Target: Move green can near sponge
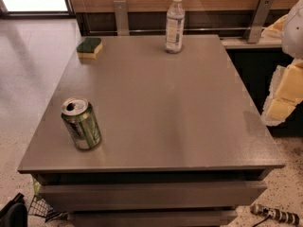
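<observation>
The green can [81, 123] stands upright near the front left corner of the grey table [161, 108], its silver top open. The sponge [90, 47], dark green over yellow, lies at the far left corner of the table. My gripper [284, 94] shows as a white and yellow shape at the right edge of the view, beyond the table's right side, far from both the can and the sponge and holding nothing that I can see.
A clear plastic bottle [174, 23] with a white cap stands at the table's far edge, right of centre. A wooden wall with metal brackets [258, 20] runs behind. A cable end [274, 214] lies on the floor at front right.
</observation>
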Robot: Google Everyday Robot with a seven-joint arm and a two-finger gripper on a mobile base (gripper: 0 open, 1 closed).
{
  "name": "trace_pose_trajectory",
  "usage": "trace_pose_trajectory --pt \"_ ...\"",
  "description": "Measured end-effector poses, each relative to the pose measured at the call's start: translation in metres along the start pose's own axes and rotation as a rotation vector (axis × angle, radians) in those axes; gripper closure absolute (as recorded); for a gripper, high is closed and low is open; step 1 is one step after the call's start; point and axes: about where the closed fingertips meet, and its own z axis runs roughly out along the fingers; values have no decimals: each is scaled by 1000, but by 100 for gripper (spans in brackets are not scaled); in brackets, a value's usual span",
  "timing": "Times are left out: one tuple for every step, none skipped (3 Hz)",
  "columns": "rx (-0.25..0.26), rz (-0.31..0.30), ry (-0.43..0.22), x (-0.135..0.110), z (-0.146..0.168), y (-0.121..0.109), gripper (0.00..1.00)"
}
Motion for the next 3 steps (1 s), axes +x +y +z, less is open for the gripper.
trace_pose_trajectory --pt "0 0 0 0 0 0 0" --pt "-9 -7 -95 -20 7 10 0" --pt "-28 -42 -352 -73 47 27 0"
